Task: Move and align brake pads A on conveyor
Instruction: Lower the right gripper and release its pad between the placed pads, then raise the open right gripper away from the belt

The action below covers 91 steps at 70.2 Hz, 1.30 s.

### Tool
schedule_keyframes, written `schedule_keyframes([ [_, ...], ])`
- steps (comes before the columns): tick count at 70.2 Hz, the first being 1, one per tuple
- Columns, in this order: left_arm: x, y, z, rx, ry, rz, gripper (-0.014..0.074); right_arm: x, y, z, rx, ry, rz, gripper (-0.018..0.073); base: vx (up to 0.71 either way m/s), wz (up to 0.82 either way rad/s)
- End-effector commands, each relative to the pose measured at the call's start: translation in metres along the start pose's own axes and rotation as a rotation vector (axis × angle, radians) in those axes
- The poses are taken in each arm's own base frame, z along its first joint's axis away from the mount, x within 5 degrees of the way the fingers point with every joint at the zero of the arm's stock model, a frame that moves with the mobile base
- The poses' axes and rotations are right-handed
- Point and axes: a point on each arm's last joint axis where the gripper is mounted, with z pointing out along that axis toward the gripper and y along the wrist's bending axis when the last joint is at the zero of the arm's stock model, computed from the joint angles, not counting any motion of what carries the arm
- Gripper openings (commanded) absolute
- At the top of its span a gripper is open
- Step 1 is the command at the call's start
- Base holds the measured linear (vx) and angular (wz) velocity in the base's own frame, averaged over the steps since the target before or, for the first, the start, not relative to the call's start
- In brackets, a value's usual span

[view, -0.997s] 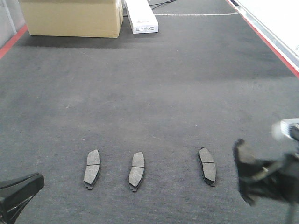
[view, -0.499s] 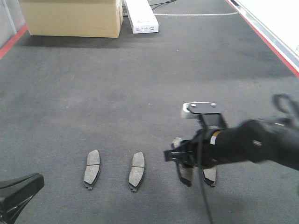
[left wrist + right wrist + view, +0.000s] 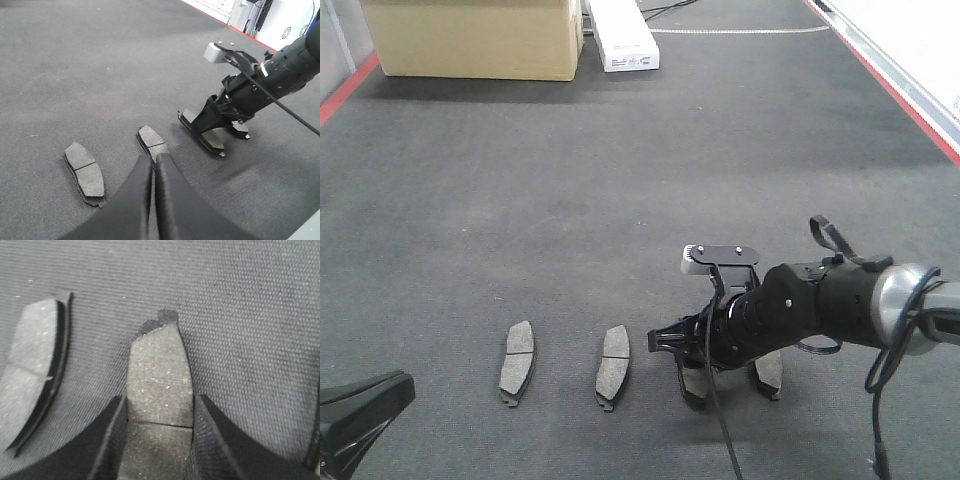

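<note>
- While my right black gripper (image 3: 695,375) clamps one flat dark-grey brake pad (image 3: 159,385) low on the dark-grey felt conveyor belt (image 3: 620,180), three more pads lie along its near edge.
- My left black gripper (image 3: 152,167) hovers, fingers pressed together, holding nothing.

Four pads on the belt (image 3: 620,180): first pad (image 3: 517,362) farthest left of the right gripper (image 3: 695,375), second pad (image 3: 613,367) just left of it, third pad (image 3: 159,390) between its fingers, fourth pad (image 3: 770,370) just right of it. Two grippers: right, plus left gripper (image 3: 152,170). One cardboard box (image 3: 470,38), one white box (image 3: 622,35), both far beyond the right gripper.
</note>
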Motion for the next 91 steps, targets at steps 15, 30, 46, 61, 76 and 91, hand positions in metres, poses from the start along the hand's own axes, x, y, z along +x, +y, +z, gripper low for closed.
schedule_keyframes([
  [15,-0.015,-0.002,-0.002,0.012,-0.094,-0.006,-0.0006,-0.025,0.006,-0.017,-0.03,-0.176,0.006,0.016,0.0,0.0],
  [30,-0.015,-0.002,-0.002,0.012,-0.094,-0.006,-0.0006,-0.024,0.006,-0.016,-0.029,-0.172,0.005,0.0309,0.0,0.0],
  [46,-0.015,-0.002,-0.002,0.012,-0.094,-0.006,-0.0006,-0.024,0.006,-0.016,-0.03,-0.172,0.01,0.0393,0.0,0.0],
  [61,-0.015,-0.002,-0.002,0.012,-0.094,-0.006,-0.0006,-0.026,0.009,-0.034,-0.038,-0.181,-0.014,0.0401,0.0,0.0],
  [76,-0.015,-0.002,-0.002,0.012,-0.094,-0.006,-0.0006,-0.019,0.01,-0.092,-0.019,-0.266,-0.153,0.034,0.0,0.0],
  [91,-0.015,-0.002,-0.002,0.012,-0.094,-0.006,-0.0006,0.018,-0.001,-0.148,-0.006,-0.387,-0.24,0.019,0.0,0.0],
])
